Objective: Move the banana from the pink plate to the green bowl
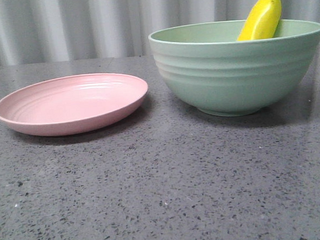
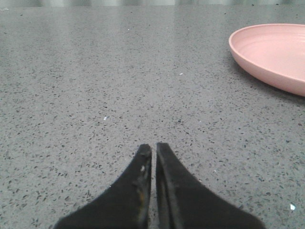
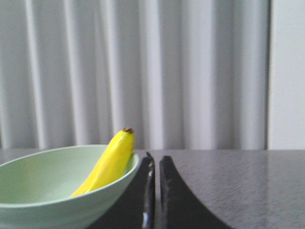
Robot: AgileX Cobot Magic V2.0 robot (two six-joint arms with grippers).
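The yellow banana leans inside the green bowl at the right of the table, its dark tip poking above the rim. The right wrist view shows the banana resting against the bowl's wall, with my right gripper shut and empty just outside the rim. The pink plate lies at the left with nothing on it. My left gripper is shut and empty, low over the bare table, with the plate some way off. Neither gripper appears in the front view.
The table is a dark speckled grey stone surface. A pale pleated curtain hangs behind it. Plate and bowl stand side by side with a narrow gap between them.
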